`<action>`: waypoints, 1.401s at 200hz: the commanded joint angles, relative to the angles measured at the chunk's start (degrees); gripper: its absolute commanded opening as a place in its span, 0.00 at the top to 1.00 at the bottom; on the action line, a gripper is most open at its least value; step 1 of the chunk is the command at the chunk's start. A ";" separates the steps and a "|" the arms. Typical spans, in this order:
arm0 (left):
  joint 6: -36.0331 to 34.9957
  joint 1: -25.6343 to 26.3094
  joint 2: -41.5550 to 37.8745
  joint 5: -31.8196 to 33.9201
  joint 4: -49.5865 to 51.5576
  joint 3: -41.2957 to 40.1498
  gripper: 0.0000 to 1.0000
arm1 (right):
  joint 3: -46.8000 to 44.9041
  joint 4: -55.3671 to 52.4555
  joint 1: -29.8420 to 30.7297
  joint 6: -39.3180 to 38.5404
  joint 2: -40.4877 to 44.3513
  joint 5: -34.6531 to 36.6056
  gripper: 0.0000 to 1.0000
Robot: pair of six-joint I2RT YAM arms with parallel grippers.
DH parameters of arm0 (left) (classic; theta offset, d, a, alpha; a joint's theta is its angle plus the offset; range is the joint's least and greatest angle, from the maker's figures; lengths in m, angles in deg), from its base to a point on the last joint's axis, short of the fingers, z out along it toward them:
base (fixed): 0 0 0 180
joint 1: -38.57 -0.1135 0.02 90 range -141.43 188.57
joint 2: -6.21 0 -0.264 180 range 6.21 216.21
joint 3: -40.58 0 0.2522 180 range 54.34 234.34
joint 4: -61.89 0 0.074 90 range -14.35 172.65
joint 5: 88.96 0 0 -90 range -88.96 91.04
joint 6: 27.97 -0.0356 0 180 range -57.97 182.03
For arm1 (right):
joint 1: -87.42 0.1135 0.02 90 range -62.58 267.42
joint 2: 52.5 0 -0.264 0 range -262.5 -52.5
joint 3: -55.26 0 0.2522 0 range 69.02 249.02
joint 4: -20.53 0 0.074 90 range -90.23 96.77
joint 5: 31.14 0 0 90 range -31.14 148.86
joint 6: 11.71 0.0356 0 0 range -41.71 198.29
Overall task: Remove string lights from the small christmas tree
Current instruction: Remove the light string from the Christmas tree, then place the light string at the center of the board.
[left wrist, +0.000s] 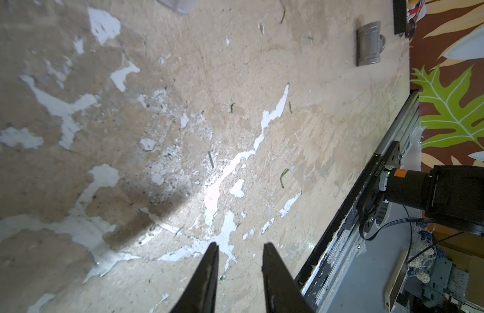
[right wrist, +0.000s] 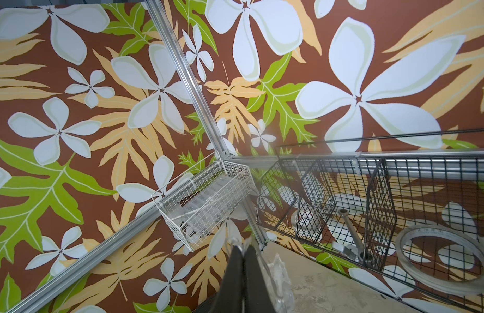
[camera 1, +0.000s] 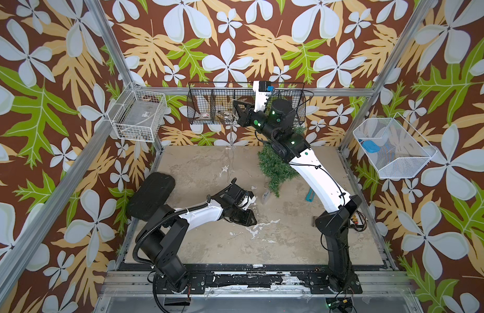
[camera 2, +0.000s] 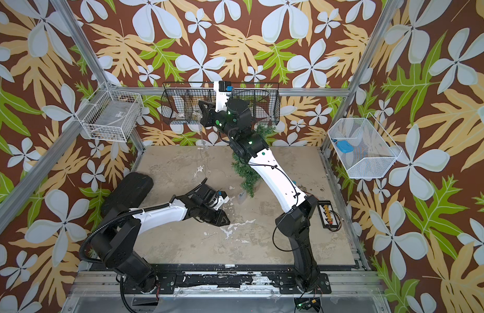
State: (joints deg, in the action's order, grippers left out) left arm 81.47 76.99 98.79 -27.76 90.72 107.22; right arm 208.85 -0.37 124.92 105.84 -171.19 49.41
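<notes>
Much of the small christmas tree (camera 1: 273, 168) is covered by the raised right arm. Only dark green branches show in both top views, and its base cannot be seen. It sits toward the back right of the desk (camera 1: 208, 244), with its tip drooping toward the front.

The string lights (camera 1: 229, 157) are hard to make out. A thin clear strand hangs from the right gripper (right wrist: 242, 248) down to the desk, to the left of the tree. Whether any wire is wound on the branches cannot be told. The clear battery box (camera 1: 265, 197) lies on the desk just beside the tree's tip.

The right gripper is high up in front of the black wire basket (camera 1: 222, 84) on the back wall. Its jaws are pressed together on the clear wire. The left gripper (left wrist: 241, 246) hangs low over the desk with its jaws apart and nothing between them.

A grey pipe fitting (left wrist: 369, 44) lies near the desk's right edge and shows clearly only in the left wrist view. A teal object (camera 1: 310, 195) is partly cut off by the right arm, and what it is cannot be told.

The desk is tan and worn, with white chipped patches and a few loose green needles. Brown wallpaper with white flowers and green and tan leaves covers the walls behind an aluminium frame. Two white wire baskets (camera 1: 138, 116) (camera 1: 392, 151) hang at the sides.
</notes>
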 commanded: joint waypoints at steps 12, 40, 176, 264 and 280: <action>1.66 -1.36 -3.60 2.25 0.87 1.34 0.71 | -6.31 -1.94 0.47 -1.91 4.73 -5.95 1.00; 4.54 -5.70 -10.37 2.20 -1.38 -1.34 0.74 | -19.30 -0.77 0.75 -4.76 13.21 -4.79 1.00; 14.12 -24.50 -21.06 12.71 -5.48 -9.07 0.79 | -65.73 0.14 9.29 -3.29 21.60 12.72 1.00; 12.86 -24.53 -19.70 12.27 -7.33 -8.50 0.79 | -73.82 -10.08 12.16 -6.65 28.81 19.70 0.20; 13.11 -24.46 -19.18 11.31 -7.48 -8.23 0.79 | -76.26 -11.88 12.07 -6.46 29.53 22.21 0.19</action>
State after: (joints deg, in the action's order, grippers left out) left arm 95.03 52.55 79.07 -15.84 84.40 98.39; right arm 135.22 -8.91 136.98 99.87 -142.65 66.19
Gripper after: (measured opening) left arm 0.212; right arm 0.809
